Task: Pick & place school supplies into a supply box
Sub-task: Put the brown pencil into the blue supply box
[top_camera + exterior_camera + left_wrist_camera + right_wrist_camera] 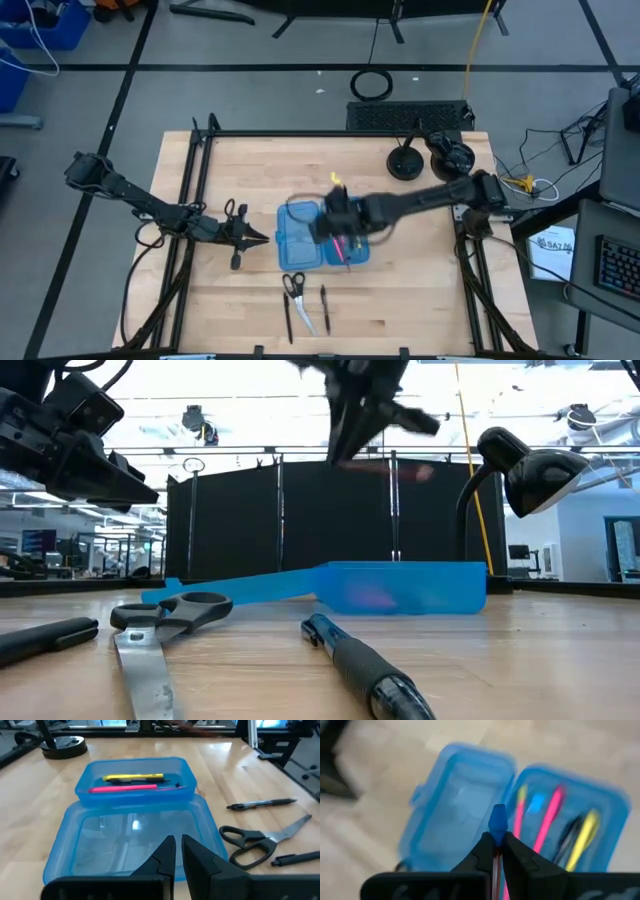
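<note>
While the left gripper [175, 851] waits low over the table with its fingers pressed almost together on nothing, the right gripper [496, 846] hangs above the supply box [300, 240] pinching a thin pink-red pen with a blue cap [497, 820] between its closed fingertips. Seen past that right pincer, the open blue case lies directly beneath it, both halves spread flat; the pen's capped end pokes out just beyond the fingertips, over the hinge line between the two halves. The half to one side of the pincer is bare, while the other holds two pink pens [547, 817], a yellow pen [582, 837] and a dark one beside it. In the low view the right pincer sits well above the box wall, clear of it. From the left pincer, the bare half of the box lies just ahead of the fingertips and the filled half beyond it, with the yellow and a pink pen lying lengthwise inside. Off to the side of the left pincer, outside the box, the scissors [260, 842] rest flat on the wooden table [420, 290], with one dark pen [261, 804] beyond them and another dark pen [295, 860] nearer. A black lamp [530, 470] stands at the table's far edge, well away from both pincers.
</note>
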